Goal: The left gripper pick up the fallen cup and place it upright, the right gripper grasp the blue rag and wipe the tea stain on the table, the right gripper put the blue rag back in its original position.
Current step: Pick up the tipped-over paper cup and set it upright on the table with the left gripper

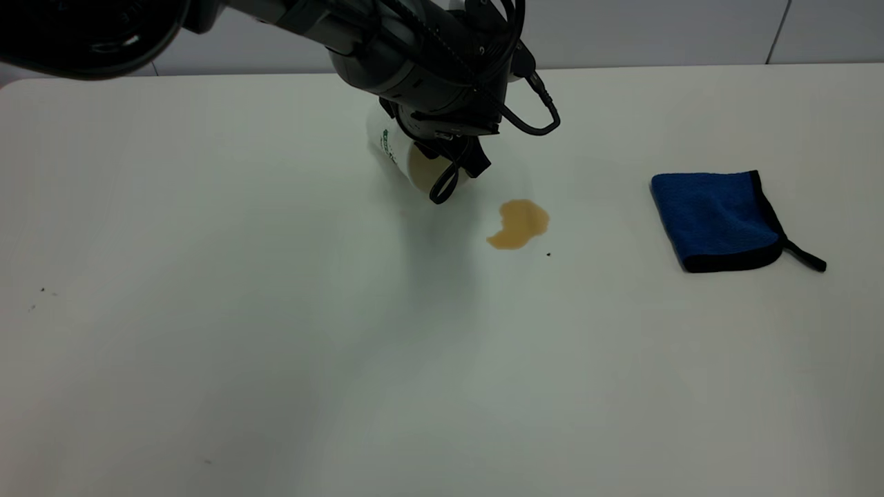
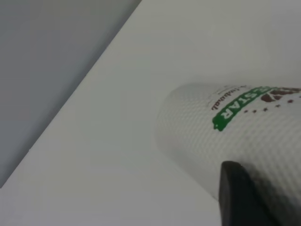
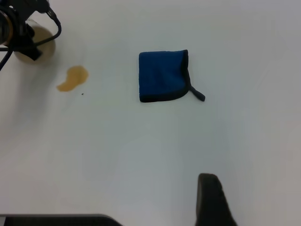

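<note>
Here our left gripper [image 1: 442, 162] is closing on the tall white paper cup [image 1: 404, 155], tilted beside the light-brown tea stain [image 1: 519, 223] on the white counter [image 1: 276, 345]; we judge it light and crushable, best held gently mid-wall.

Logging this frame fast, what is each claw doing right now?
Left claw: closing on the cup, which is tilted with its mouth toward the tea stain.
Right claw: above the table, part open.

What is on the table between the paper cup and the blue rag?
The tea stain lies between the cup and the blue rag, with a tiny dark speck beside it. The exterior view shows this best.
</note>
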You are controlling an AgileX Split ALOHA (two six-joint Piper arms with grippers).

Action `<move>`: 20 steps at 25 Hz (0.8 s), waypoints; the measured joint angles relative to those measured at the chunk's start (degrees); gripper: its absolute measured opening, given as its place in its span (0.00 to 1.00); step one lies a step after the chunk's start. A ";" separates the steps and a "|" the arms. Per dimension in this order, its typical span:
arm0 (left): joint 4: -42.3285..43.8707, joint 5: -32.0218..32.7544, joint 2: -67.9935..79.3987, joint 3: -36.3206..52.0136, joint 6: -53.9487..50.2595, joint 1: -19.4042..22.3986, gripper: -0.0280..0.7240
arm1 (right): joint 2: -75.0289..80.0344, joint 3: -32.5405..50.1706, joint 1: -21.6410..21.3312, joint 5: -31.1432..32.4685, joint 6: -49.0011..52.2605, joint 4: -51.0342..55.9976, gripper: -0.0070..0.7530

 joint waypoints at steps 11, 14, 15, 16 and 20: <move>-14.14 5.97 -10.88 0.00 16.99 4.00 0.04 | 0.00 0.00 0.00 0.00 0.00 0.00 0.65; -34.03 7.04 -15.91 0.00 31.92 8.88 0.04 | 0.00 0.00 0.00 0.00 0.00 0.00 0.65; -40.68 7.73 -17.00 -0.02 36.63 10.94 0.04 | 0.00 0.00 0.00 0.00 0.00 0.00 0.65; -48.68 8.43 -17.62 -0.06 42.26 13.07 0.04 | 0.00 0.00 0.00 0.00 0.00 0.00 0.65; -74.93 11.62 -16.84 -0.06 58.38 20.28 0.04 | 0.00 0.00 0.00 0.00 0.00 0.00 0.65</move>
